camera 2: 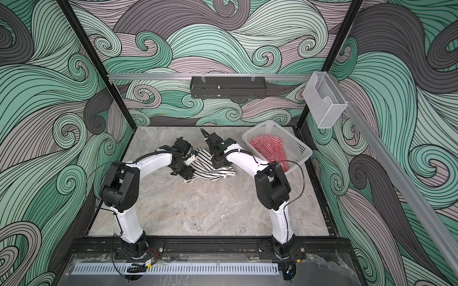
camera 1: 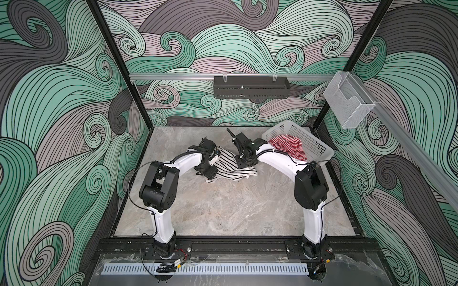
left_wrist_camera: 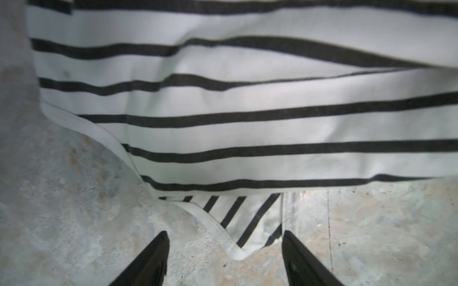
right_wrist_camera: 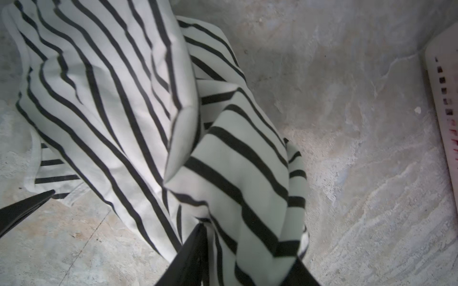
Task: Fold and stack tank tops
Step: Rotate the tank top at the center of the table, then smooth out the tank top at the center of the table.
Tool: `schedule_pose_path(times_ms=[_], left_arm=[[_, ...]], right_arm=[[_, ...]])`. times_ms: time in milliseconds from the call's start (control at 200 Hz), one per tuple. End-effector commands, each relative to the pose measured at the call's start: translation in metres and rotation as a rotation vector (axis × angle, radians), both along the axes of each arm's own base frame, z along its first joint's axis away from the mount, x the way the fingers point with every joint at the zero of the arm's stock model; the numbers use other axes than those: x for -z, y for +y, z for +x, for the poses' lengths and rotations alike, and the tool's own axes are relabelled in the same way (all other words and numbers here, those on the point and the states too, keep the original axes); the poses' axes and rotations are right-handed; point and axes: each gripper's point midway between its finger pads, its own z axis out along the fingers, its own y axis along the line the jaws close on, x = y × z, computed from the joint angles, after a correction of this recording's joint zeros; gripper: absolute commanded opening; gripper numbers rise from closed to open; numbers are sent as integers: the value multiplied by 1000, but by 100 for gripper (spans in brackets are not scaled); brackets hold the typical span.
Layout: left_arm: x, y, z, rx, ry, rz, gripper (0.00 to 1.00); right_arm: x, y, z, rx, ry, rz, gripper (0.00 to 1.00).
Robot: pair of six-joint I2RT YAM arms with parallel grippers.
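Observation:
The black-and-white tank top point(camera 1: 230, 166) point(camera 2: 210, 166) lies crumpled on the marble table between both arms. My left gripper point(left_wrist_camera: 224, 237) point(camera 1: 209, 177) is open at its near left edge. A white-hemmed corner of the top point(left_wrist_camera: 238, 232) lies loose between the fingers. My right gripper point(right_wrist_camera: 247, 247) point(camera 1: 244, 162) stands over the top's right part, its jaws apart. A raised fold of the striped cloth point(right_wrist_camera: 235, 185) fills the gap between them. The red-and-white tank top point(camera 1: 287, 146) point(camera 2: 270, 148) lies bunched in the white basket point(camera 1: 314, 141) at the back right.
The basket's perforated wall point(right_wrist_camera: 443, 99) is close to my right gripper. A black tray point(camera 1: 250, 86) hangs on the back rail and a white mesh box point(camera 1: 347, 104) on the right rail. Bare marble table point(camera 1: 223, 210) stretches toward the near edge.

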Motion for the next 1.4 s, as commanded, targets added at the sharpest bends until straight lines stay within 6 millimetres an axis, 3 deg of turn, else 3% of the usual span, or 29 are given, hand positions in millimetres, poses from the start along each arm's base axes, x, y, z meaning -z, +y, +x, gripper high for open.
schedule_pose_path(times_ms=[0, 100, 185, 325, 465, 646, 771, 896, 1041, 1081, 1121, 1156, 1261, 1396], left_arm=[[3, 7, -7, 36, 13, 71, 68], [14, 19, -5, 41, 9, 159, 60], [20, 40, 12, 10, -45, 305, 51], [25, 69, 45, 10, -128, 501, 49], [23, 91, 85, -51, -155, 552, 49], [-4, 133, 156, -211, -219, 581, 49], [-45, 139, 178, -314, -262, 476, 56], [-83, 115, 159, -325, -308, 290, 64], [-93, 79, 107, -225, -300, 163, 71], [-91, 70, 92, -190, -291, 142, 72], [-88, 60, 76, -152, -276, 120, 73], [-85, 50, 61, -116, -256, 95, 73], [-82, 34, 30, -63, -217, 20, 74], [-84, 43, 21, -78, -247, 32, 75]], right_arm=[[-20, -16, -3, 49, -32, 16, 44], [-10, -17, -13, 44, 8, 27, 43], [-3, -15, -20, 45, 41, 54, 42], [4, -9, -29, 43, 74, 81, 42], [5, -10, -34, 57, 76, 81, 44], [17, 0, -39, 61, 104, 118, 44], [34, 21, -38, 51, 145, 150, 44], [46, 47, -42, 31, 183, 185, 39], [63, 65, -55, 2, 231, 182, 36], [67, 69, -58, -3, 242, 190, 24], [68, 76, -61, -14, 254, 211, 0], [67, 84, -62, -25, 260, 237, 0], [42, 109, -57, -48, 230, 351, 0], [-23, 156, -47, -94, 180, 626, 0]])
